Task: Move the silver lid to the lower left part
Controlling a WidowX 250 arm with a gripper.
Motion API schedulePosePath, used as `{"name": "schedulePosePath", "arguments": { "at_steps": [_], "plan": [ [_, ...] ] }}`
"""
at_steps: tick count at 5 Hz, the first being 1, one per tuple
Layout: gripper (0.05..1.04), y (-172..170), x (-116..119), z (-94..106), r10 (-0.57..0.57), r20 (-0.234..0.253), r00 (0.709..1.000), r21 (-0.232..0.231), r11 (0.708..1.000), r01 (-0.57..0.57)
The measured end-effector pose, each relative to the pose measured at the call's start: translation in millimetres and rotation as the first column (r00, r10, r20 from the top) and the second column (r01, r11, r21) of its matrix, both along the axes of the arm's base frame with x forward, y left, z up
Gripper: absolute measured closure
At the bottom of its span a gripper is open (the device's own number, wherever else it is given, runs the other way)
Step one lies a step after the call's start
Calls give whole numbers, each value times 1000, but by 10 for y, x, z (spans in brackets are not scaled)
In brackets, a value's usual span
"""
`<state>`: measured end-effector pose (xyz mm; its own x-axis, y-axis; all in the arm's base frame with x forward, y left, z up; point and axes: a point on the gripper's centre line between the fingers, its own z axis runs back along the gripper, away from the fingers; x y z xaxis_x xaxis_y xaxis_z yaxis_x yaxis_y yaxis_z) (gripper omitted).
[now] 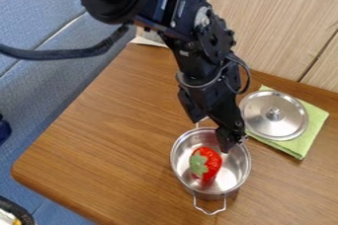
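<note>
My gripper (212, 132) hangs over the upper rim of the steel pot, its fingers apart and nothing between them. The round silver lid (286, 122), with a small knob at its centre, lies on a folded green cloth (300, 146) at the right, to the right of the gripper and apart from it.
Below the gripper stands the two-handled silver pot (232, 174), holding a red strawberry (211, 163) with a green top. The wooden table (105, 150) has its rounded corner at the lower left. A wood-panel wall (284, 21) borders the back; blue upholstery (39, 91) lies left.
</note>
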<state>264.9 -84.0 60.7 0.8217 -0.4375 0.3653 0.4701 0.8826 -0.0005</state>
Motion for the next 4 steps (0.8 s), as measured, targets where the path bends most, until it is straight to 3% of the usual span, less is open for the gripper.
{"name": "schedulePosePath", "arguments": {
  "at_steps": [1,2,4],
  "plan": [
    [82,0,-7,-56,2,-20,1000,4,1000,-2],
    [83,-46,147,-123,14,-33,999,-1,1000,-14],
    [83,-253,730,-296,-15,-44,999,49,999,17]
  ]
}}
